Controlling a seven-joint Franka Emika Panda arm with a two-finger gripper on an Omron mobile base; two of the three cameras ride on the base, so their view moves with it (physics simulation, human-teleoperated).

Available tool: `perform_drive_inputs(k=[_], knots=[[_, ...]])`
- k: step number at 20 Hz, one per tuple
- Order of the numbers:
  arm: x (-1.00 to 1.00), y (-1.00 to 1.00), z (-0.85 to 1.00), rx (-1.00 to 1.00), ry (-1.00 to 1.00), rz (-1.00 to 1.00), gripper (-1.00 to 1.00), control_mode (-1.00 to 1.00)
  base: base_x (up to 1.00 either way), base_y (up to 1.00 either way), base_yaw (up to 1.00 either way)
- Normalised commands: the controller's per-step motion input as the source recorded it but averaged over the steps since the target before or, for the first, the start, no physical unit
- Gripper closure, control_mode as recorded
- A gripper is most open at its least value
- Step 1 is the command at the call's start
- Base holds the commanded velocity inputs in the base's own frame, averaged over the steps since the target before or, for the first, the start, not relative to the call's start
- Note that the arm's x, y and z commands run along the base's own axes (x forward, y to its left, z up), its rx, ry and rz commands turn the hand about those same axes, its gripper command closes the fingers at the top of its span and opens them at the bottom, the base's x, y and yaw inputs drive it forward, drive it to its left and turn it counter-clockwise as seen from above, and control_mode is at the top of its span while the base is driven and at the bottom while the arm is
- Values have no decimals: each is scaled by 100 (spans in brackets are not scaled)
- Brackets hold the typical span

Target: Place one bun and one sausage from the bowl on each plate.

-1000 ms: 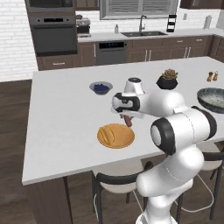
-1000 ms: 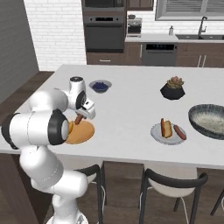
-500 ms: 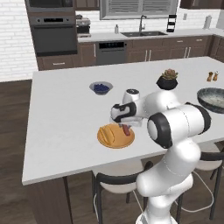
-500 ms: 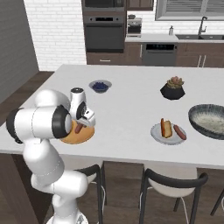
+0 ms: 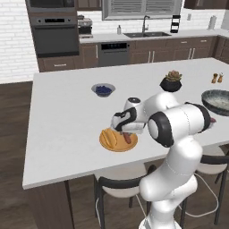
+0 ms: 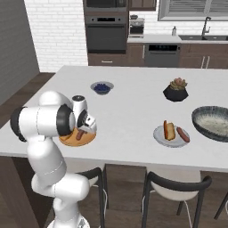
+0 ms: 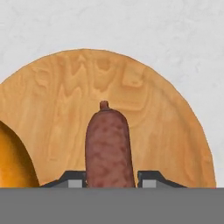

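Wood-grained orange plate near the counter's front edge already carries a bun. The gripper pinches a sausage low over its bare half, so the two will likely lie side by side, matching the grey plate.

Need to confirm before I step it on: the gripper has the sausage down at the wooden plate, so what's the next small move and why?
Probably open the gripper: it is shut on the sausage, low over the orange-tan plate beside its bun; whether it touches is unclear.
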Motion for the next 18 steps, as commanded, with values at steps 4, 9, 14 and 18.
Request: perform_drive_inputs(k=[4, 9, 14, 18], knots=[[19, 12, 0, 0, 0, 0, -100, -100, 0, 0, 0], [5, 0, 0, 0, 0, 0, -100, -100, 0, 0, 0], [0, 0, 0, 0, 0, 0, -100, -100, 0, 0, 0], [-2, 0, 28, -2, 0, 0, -100, -100, 0, 0, 0]])
